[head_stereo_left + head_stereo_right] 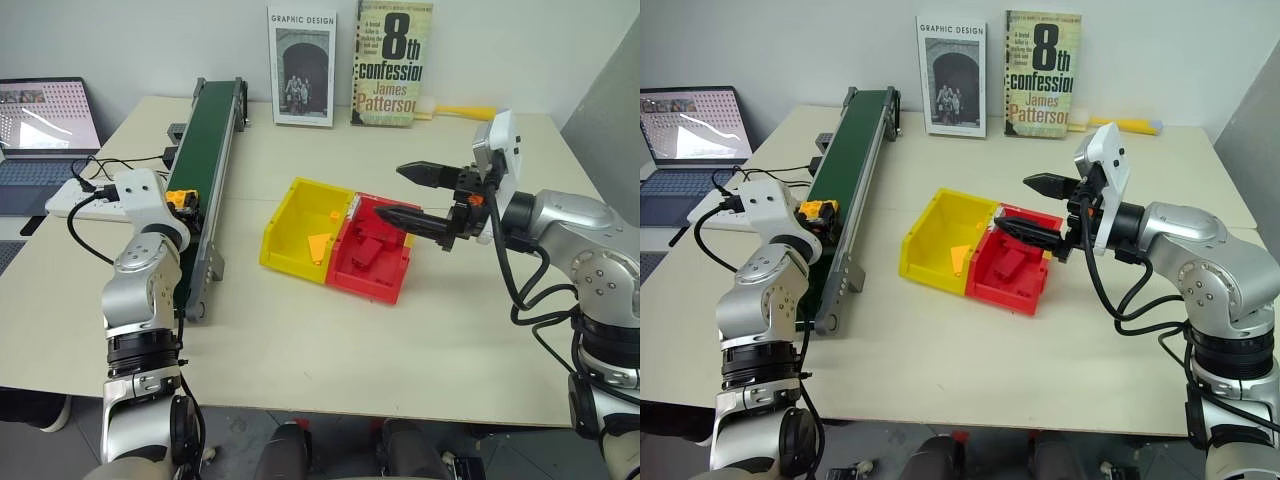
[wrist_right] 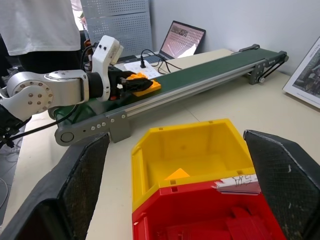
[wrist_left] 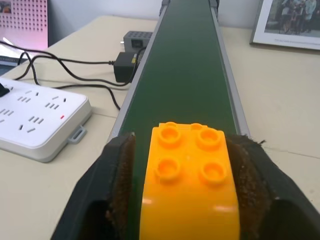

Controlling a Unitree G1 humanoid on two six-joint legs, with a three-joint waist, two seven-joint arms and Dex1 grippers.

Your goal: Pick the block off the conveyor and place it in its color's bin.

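We find the block [image 3: 189,182] on the conveyor [image 1: 210,130], partway along the belt, at about nine o'clock from the bin [image 1: 300,225]; our left gripper [image 3: 187,200] has its two fingers [image 3: 117,185] drawn in against the block's flanks, one pad on each side, studs facing up between them; we judge the grip made or very nearly so, though the block sits on the belt and is not yet lifted. The fingers lie level along the belt, which we take as the reason for a side pinch; the smooth sides give the pads flat faces to press, where the studded top would not.

Our right gripper [image 1: 420,195] hangs over the red bin [image 1: 375,260] with its jaws spread wide and nothing between them; we read it as parked out of the way, at roughly three o'clock from the yellow compartment, so that the carry from the belt stays clear.

The bin is joined to the red one and already holds a flat orange wedge [image 1: 319,246]; the open top faces up, so a drop from above should do.
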